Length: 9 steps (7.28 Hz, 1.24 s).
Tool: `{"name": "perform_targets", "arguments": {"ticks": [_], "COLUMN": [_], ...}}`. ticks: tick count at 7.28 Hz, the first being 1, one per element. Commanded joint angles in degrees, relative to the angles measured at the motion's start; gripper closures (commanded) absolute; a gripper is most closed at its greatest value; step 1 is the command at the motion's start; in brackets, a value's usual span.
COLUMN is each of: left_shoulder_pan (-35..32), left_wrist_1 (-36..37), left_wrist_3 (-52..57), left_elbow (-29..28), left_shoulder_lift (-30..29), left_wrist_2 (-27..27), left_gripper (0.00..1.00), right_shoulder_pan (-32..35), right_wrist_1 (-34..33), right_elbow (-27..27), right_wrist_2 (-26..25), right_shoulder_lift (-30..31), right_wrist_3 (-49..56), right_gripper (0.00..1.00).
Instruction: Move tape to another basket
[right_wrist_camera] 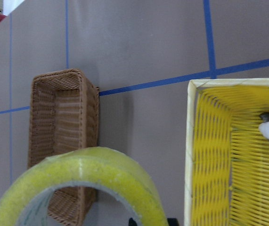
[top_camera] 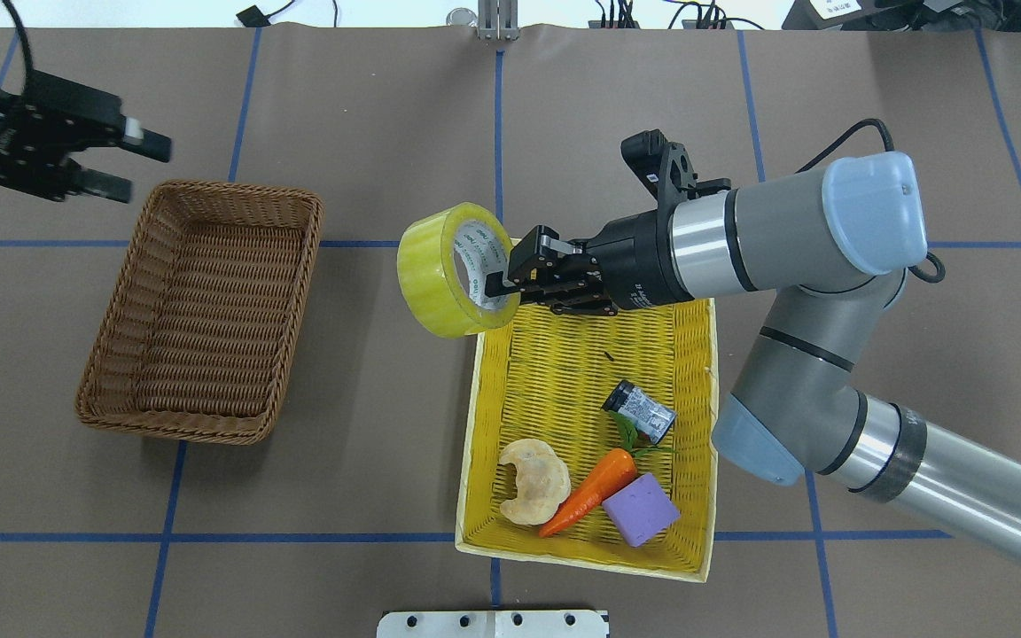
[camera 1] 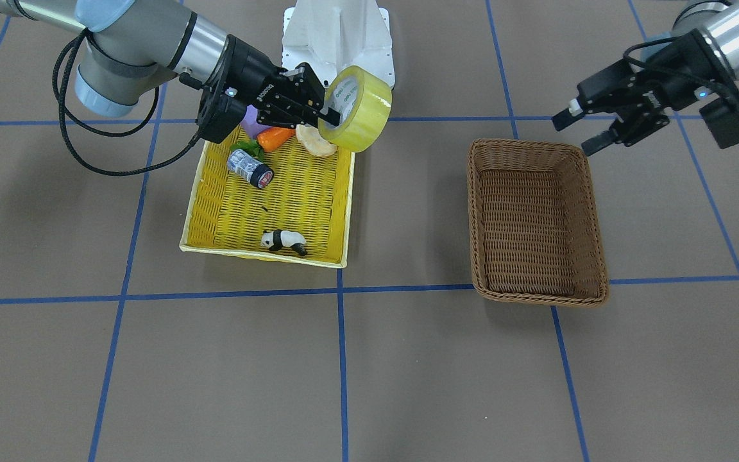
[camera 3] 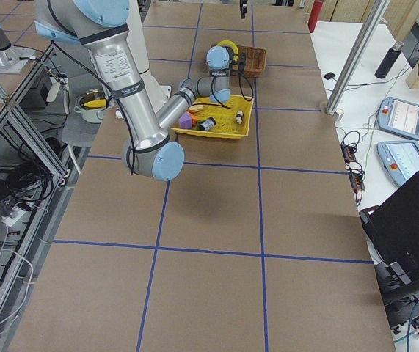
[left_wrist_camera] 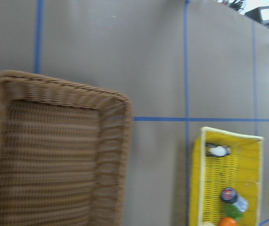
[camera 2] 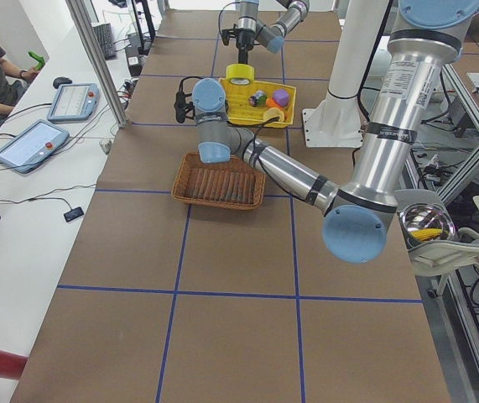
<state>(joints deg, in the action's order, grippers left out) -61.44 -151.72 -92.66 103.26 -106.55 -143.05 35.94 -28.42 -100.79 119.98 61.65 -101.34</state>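
Tape (top_camera: 431, 275) is airborne. My right gripper (top_camera: 498, 282) pinches the roll's wall, with one finger inside the core. The roll hangs on edge over the far left corner of the yellow basket (top_camera: 555, 381), clear of its rim.

Near to far from the base:
- The near end of the yellow basket holds a purple block (top_camera: 641, 509), carrot (top_camera: 590, 501) and bread piece (top_camera: 533, 492). All three are untouched.
- Mid-basket there's a grey can (top_camera: 643, 412) on its side.
- At the far end a panda (camera 1: 284, 242) sits below the gripper, hidden in the top view.
- The brown basket (top_camera: 236, 189) is off to the left, well apart from the yellow one. I see nothing in it.
- My left gripper (top_camera: 134, 168) hovers just past the brown basket's far left corner, jaws spread and holding nothing.

As I read it the lift is done and the carry is in hand, with bare table between the roll and its target.

Next I'd hold the roll out for my left gripper to take. Then I'd go down with the left arm inside the brown basket's rim and spread the jaws. The inner finger has to slide out of the core cleanly, or the roll may drag along. Released on edge it could roll, so I'd let go low.
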Motion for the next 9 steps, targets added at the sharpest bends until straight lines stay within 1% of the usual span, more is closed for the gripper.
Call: {"name": "perform_targets", "arguments": {"ticks": [1,2,3,4,5,6,7,8,9], "left_shoulder_pan": [11.48,14.57,17.82,19.07,20.47,20.83,22.4,22.51,22.51], "left_wrist_1": [-18.45,-22.53,-23.52,-23.88,-24.41,-25.98,-28.69,-29.5,-29.6], "left_wrist_3": [-28.41,-33.76,-34.08,-34.34,-35.82,-38.27,-39.43,-39.53,-39.44], "left_elbow": [0.19,-0.51,0.27,0.27,0.45,0.45,0.36,0.36,0.45], "left_shoulder_lift": [-3.74,-5.49,-6.21,-9.0,-10.33,-11.74,-11.92,-11.93,-11.93], "left_wrist_2": [15.99,17.87,17.89,17.98,17.98,20.07,23.31,23.51,23.52], "left_gripper": [0.02,0.02,0.02,0.03,0.04,0.05,0.07,0.07,0.08], "right_shoulder_pan": [-0.17,-0.25,-0.69,-1.39,-2.7,-3.85,-4.29,-5.08,-6.05], "right_wrist_1": [10.96,16.93,20.47,22.59,24.79,25.42,25.51,26.65,30.49], "right_elbow": [0.24,0.68,0.94,1.03,1.03,1.03,1.03,1.03,1.99], "right_wrist_2": [-0.27,-1.93,-3.95,-5.62,-9.38,-11.16,-11.26,-11.26,-11.26], "right_shoulder_lift": [1.53,2.24,2.24,2.24,2.24,2.24,2.16,2.33,2.68], "right_wrist_3": [-7.7,-11.65,-14.3,-15.11,-16.34,-16.35,-16.35,-16.44,-16.53], "right_gripper": [1.0,1.0,1.0,1.0,1.0,1.0,1.0,1.0,1.0]}}
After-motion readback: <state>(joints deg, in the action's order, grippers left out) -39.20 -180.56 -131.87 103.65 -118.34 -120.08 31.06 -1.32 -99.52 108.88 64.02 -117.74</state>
